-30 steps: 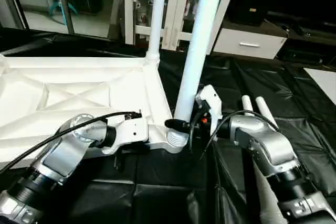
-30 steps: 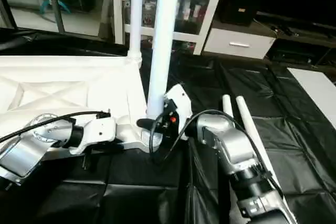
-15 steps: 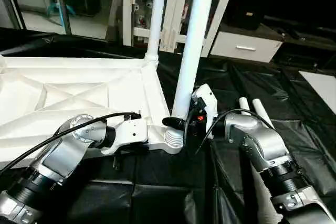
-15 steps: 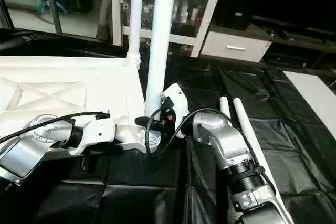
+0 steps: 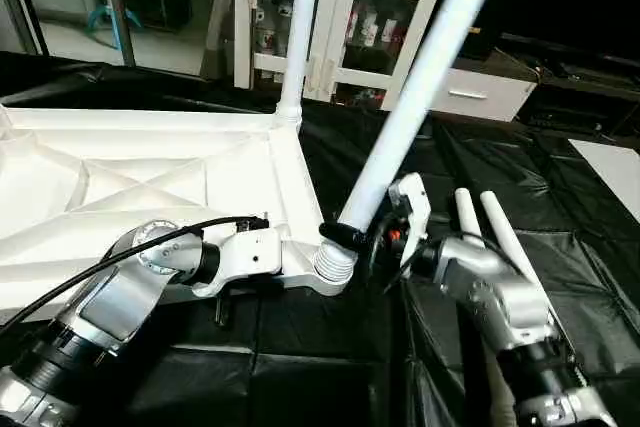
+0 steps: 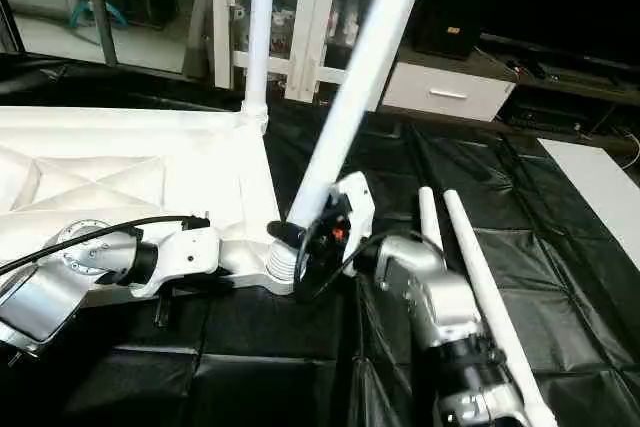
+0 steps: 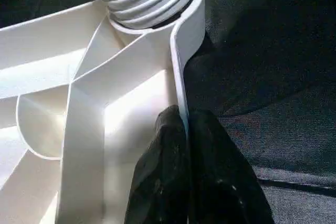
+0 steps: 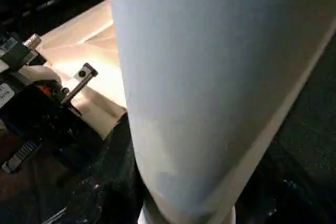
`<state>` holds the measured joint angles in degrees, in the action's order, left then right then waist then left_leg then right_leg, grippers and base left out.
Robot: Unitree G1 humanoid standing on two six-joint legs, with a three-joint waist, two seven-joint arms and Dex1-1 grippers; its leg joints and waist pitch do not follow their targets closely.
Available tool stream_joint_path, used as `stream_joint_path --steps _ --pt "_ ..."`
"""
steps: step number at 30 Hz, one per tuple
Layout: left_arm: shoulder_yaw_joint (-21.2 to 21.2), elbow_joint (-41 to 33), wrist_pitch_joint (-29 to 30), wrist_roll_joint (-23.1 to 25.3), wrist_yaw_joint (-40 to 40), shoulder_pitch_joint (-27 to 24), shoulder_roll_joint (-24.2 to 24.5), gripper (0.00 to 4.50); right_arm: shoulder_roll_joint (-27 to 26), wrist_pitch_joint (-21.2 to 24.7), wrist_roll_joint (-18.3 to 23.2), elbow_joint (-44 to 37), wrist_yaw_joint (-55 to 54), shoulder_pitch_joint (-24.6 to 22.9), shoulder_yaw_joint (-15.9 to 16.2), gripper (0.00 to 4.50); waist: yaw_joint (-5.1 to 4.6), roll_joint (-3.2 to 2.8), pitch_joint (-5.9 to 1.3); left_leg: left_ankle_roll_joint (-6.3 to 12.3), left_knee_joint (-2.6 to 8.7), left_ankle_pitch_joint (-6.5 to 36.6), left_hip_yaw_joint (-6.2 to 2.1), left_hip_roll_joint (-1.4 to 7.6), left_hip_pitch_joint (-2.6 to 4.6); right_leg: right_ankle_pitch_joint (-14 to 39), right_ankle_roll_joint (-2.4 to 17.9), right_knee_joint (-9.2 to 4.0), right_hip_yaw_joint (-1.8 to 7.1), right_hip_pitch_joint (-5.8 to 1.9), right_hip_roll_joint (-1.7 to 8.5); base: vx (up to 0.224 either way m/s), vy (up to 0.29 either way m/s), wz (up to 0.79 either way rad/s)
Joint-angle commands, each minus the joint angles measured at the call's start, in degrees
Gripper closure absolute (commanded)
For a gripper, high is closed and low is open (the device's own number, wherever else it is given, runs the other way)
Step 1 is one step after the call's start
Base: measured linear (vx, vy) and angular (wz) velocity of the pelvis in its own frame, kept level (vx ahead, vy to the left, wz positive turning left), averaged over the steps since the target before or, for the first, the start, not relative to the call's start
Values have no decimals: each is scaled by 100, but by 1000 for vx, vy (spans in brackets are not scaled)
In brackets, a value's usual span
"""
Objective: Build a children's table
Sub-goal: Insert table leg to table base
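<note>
The children's table top lies upside down on the black cloth, ribs showing. One white leg stands upright in its far corner socket. A second leg leans to the right, its lower end meeting the ribbed near corner socket. My right gripper is shut on this leg just above the socket. The leg's tube looms close in the right wrist view. My left gripper is shut on the top's near rim, one finger inside the wall and one outside.
Two loose white legs lie side by side on the black cloth partly beneath my right arm. A flat white board shows at the right edge. A white glass-door cabinet and a low drawer unit stand behind.
The held leg has tipped from nearly upright to a strong lean to the right. My right arm has turned with it. The left arm keeps its place.
</note>
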<state>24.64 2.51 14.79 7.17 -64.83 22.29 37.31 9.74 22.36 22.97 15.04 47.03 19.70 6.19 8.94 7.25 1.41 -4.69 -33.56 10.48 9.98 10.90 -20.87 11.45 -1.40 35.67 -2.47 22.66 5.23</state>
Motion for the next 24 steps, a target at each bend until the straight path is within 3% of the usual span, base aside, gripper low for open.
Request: stream_joint_path --steps 1,3,4,9,11,15,18,24 --pt "417 133 -18 220 -163 -172 -8 450 -35 -161 -77 176 -151 -294 -85 264 -30 -211 -186 -528 561 2431 -107 225 131 1715 772 -470 193 -59 305 0 0 0" --pt "415 135 -9 220 -161 -167 -9 450 -71 -329 -100 213 -183 -382 -90 264 -38 -198 -179 -524 570 2562 -118 228 130 1838 757 -487 191 -55 306 0 0 0" --pt "409 136 -9 219 -162 -168 -3 450 -92 -483 -137 242 -193 -448 -76 264 -41 -233 -175 -529 579 2650 -132 228 134 1929 753 -491 191 -51 306 0 0 0" --pt "402 134 0 223 -179 -151 20 450 -80 -920 -342 241 -113 -661 44 264 -56 -238 -164 -504 586 2790 -138 234 135 2000 748 -517 197 -36 306 0 0 0" --pt "401 128 9 221 -188 -148 27 450 -38 -928 -410 225 -80 -689 117 264 -50 -258 -166 -495 591 2745 -141 234 128 1956 757 -510 201 -45 307 0 0 0" --pt "400 118 29 218 -210 -128 44 450 160 -1042 -786 245 68 -722 475 264 -50 -241 -148 -480 616 2725 -129 234 149 1878 764 -528 191 -63 288 0 0 0" --pt "394 120 30 215 -215 -116 51 450 265 -1046 -904 270 164 -691 645 264 -49 -237 -127 -471 631 3084 -151 232 207 2429 669 -602 199 -53 324 0 0 0" --pt "392 114 18 218 -219 -95 65 450 505 -798 -1251 428 209 -399 991 264 -55 -204 -126 -447 642 2878 -146 232 191 2241 703 -572 202 -66 303 0 0 0"
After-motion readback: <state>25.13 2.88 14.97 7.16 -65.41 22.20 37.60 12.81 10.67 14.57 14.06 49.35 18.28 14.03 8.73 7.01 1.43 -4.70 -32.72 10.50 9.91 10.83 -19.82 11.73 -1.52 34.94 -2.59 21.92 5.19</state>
